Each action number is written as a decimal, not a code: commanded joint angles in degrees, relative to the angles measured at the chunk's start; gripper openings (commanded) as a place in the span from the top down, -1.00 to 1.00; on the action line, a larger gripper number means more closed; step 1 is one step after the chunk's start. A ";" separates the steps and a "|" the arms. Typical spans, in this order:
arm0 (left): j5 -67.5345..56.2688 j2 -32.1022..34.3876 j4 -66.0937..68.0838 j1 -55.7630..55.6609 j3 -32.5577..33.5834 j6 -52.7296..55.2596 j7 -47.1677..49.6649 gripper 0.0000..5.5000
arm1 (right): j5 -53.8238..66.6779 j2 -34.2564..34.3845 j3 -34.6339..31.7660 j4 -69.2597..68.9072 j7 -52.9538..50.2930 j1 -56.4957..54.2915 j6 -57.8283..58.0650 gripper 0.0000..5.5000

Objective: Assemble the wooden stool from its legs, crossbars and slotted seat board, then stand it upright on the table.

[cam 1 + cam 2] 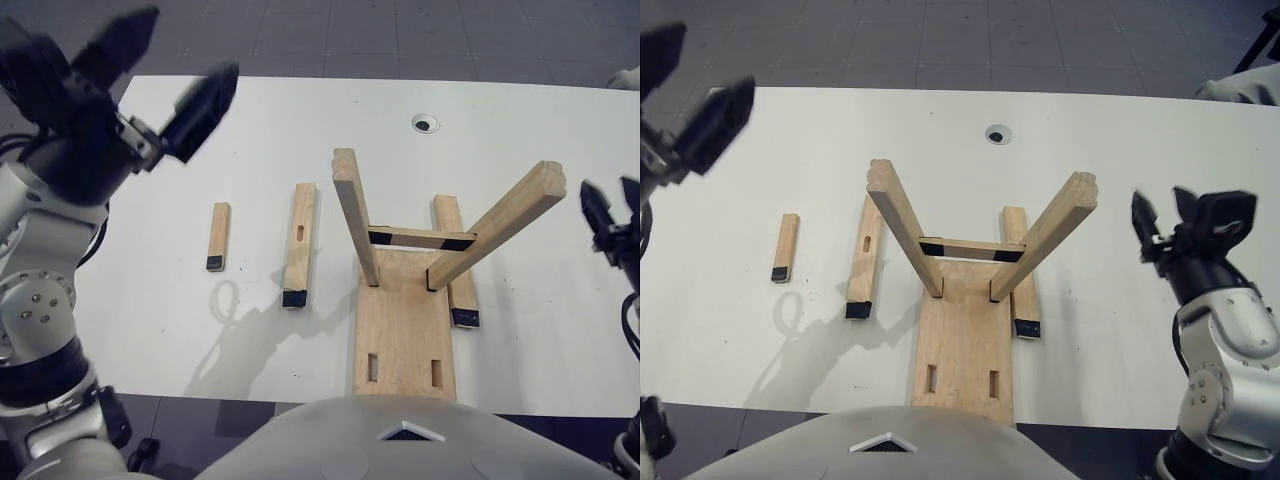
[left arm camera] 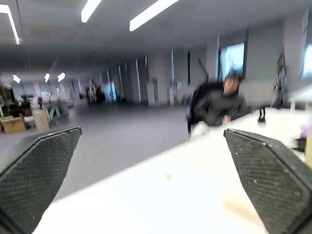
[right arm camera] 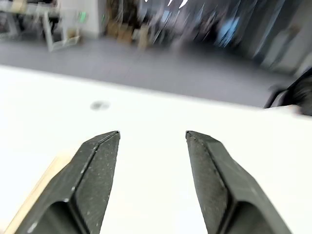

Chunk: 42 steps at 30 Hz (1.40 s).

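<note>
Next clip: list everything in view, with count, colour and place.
Seat board: 1, pale wood, flat on table, near middle.
Fitted legs: 2, wood, standing splayed in board's far slots.
Fitted crossbar: 1, wood, black ends, between those legs.
Loose legs: 2, wood, black tips, flat, either side of board.
Loose crossbar: 1, wood, black tip, far left.
Cable hole: 1, grey, table's far middle.
Table: 1, white.
Left gripper: 1, black, fingers open, raised at left.
Right gripper: 1, black, fingers open, at right edge.
</note>
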 commanded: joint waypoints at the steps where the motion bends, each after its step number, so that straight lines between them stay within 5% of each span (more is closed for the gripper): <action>1: 9.37 8.08 7.20 17.08 1.68 -8.49 -28.68 -1.00 | 6.53 -11.42 -4.30 2.26 24.26 12.00 -3.18 0.11; 6: 19.58 10.05 4.18 26.68 -8.19 -16.59 -41.65 -1.00 | 10.25 -16.34 -3.11 -5.50 41.83 20.49 -9.29 0.11; 13: 32.47 2.60 -5.13 19.35 -29.00 -14.01 -31.91 -1.00 | 3.87 -19.02 12.96 -10.51 40.73 20.47 -12.59 0.11; 18: 40.48 -7.14 -4.37 13.80 -42.25 -11.84 -23.09 -1.00 | -0.63 -20.00 27.32 -8.78 36.98 11.60 -10.49 -0.22; 24: 40.58 -10.05 -4.75 13.42 -46.34 -8.93 -19.65 -1.00 | -5.32 -21.52 35.14 -7.68 34.58 10.00 -11.87 -0.61; 42: 52.04 -8.44 4.62 9.05 -54.88 -15.66 -18.18 -1.00 | -12.19 -28.67 39.60 -2.61 36.78 0.31 -16.48 -0.61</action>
